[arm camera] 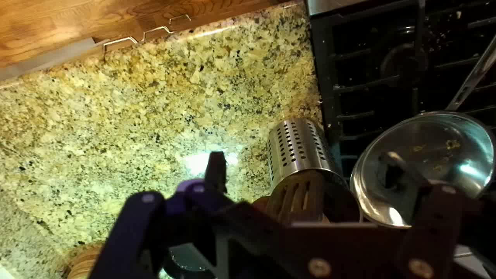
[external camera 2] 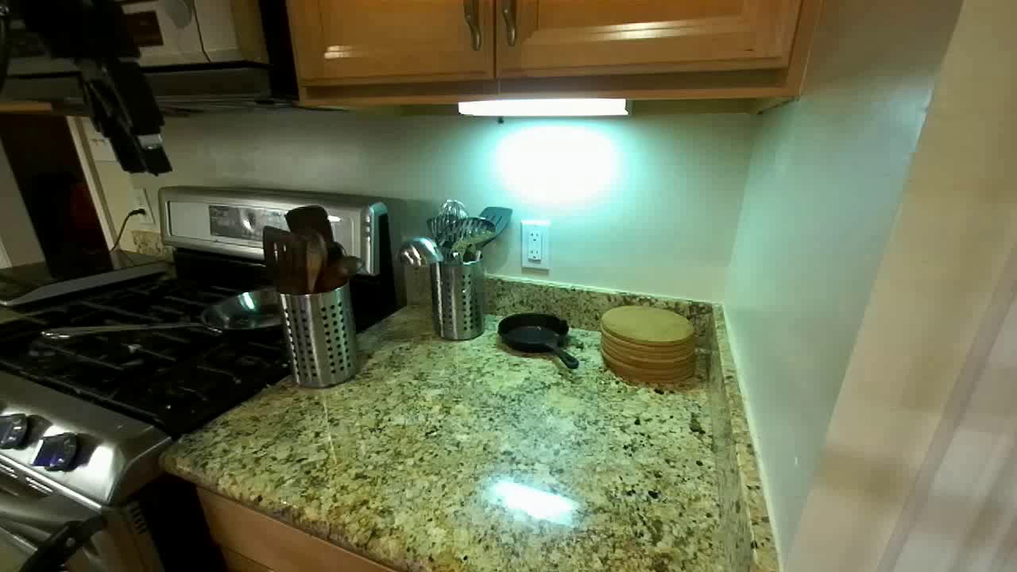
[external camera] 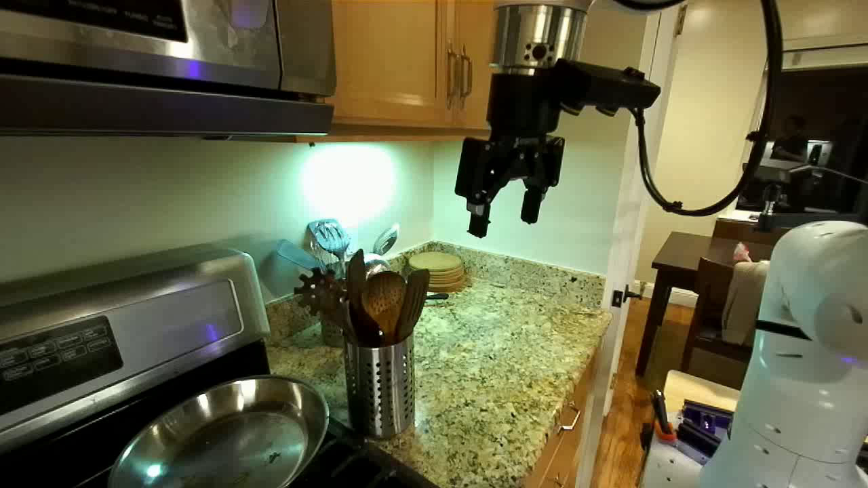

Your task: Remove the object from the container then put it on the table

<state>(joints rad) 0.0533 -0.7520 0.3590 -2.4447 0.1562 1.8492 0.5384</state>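
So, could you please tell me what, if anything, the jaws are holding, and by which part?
Nothing is held: the jaws stand open and empty, clear of the brown utensils.

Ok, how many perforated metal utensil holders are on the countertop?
2. The front holder stands beside the stovetop; the back holder stands farther back, beside the small black skillet. Both show clearly in an exterior view; more could be out of frame.
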